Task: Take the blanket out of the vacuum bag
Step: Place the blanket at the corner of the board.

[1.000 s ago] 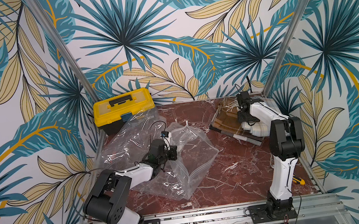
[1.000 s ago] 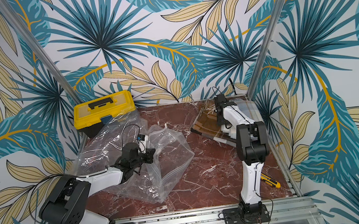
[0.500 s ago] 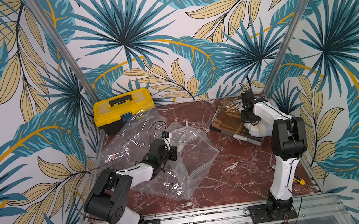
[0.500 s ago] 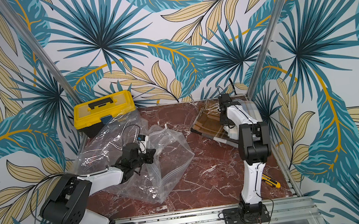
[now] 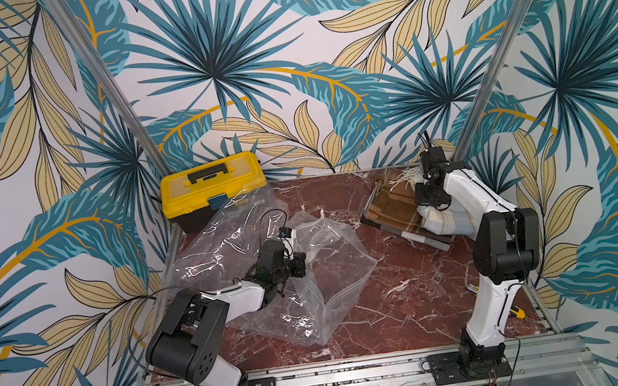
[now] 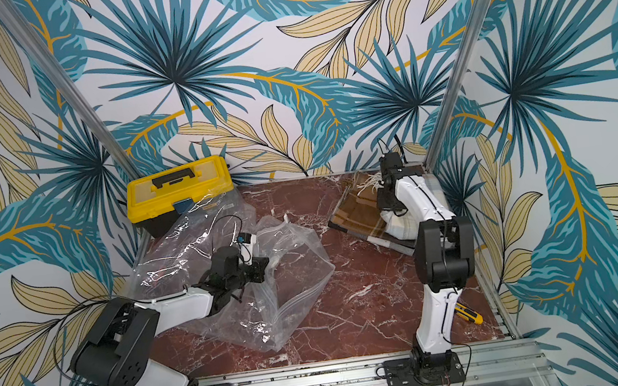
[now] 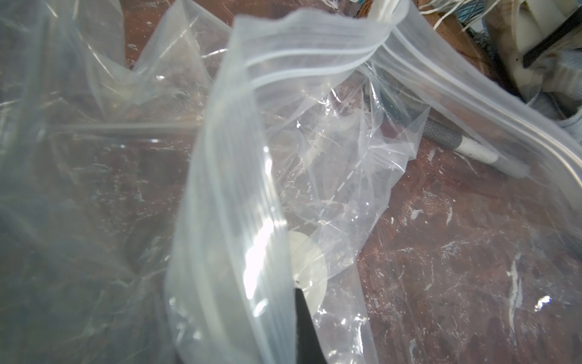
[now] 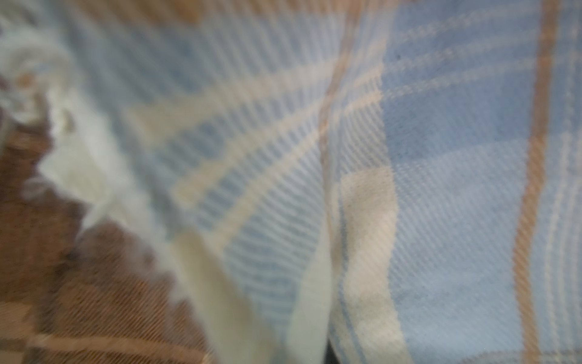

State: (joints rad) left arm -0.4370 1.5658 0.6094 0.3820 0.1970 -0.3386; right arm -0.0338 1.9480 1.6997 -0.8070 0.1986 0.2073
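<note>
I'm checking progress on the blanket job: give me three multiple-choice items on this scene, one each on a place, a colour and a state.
1. Where does the blanket lie? A inside the vacuum bag; B at the table's back right corner; C atop the toolbox.
2. The toolbox lid's colour? A red; B yellow; C green.
3. The vacuum bag is: A empty; B stuffed with the blanket; C rolled up tight.
Answers: B, it lies in that corner, outside the bag; B, yellow lid, black handle; A, marble shows through its clear plastic.

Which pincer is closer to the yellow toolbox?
Left. The left pincer sits at the plastic bag beside the toolbox; the right pincer is across the table on the blanket.
</note>
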